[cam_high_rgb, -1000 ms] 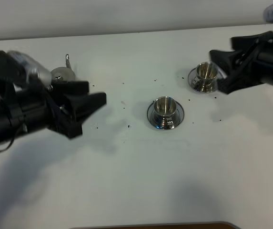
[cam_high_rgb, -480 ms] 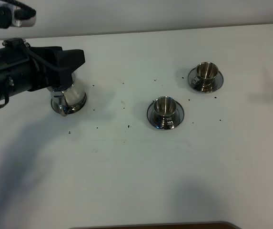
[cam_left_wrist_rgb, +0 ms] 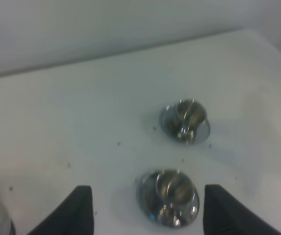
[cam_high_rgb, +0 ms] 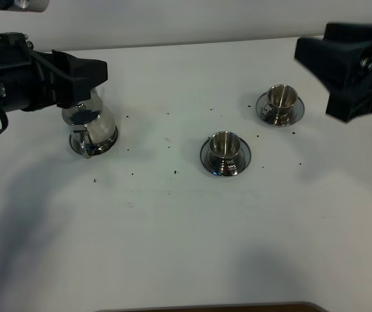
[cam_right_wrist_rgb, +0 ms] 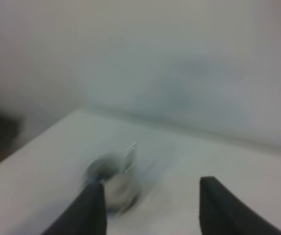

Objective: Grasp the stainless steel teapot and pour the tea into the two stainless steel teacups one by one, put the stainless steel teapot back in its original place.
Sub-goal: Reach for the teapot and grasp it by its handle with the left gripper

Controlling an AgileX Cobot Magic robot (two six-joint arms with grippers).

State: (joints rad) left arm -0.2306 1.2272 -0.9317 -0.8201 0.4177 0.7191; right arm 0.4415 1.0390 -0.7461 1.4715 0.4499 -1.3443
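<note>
1. A white table [cam_high_rgb: 186, 247] fills the overhead view, running back to a pale wall.
2. The left gripper [cam_high_rgb: 93, 77], black and bulky, reaches in from the left edge and hangs over the back of the teapot, leaving its lid in view. Its wrist camera shows both fingers [cam_left_wrist_rgb: 79, 213] spread wide with nothing between them; the hand is open and holds nothing.
3. The right gripper [cam_high_rgb: 312, 78] enters from the upper right corner, raised beside the far cup and clear of it. Its two fingers [cam_right_wrist_rgb: 89, 208] stand well apart in its blurred wrist view, open and empty.
4. The teapot [cam_high_rgb: 93, 127], mirror-bright steel, stands upright on the left side of the table, its loop handle turned toward the front edge. The rim of a round coaster [cam_high_rgb: 101, 150] shows under its base.
5. The near cup [cam_high_rgb: 223, 143] sits upright on its saucer [cam_high_rgb: 206, 156] close to the table's middle, well apart from the teapot.
6. The far cup [cam_high_rgb: 282, 96] sits upright on a second saucer [cam_high_rgb: 296, 110], farther back and to the right. Whether either cup holds liquid cannot be told.
7. Dark specks [cam_high_rgb: 175, 171] lie scattered across the tabletop between the teapot and the cups.
</note>
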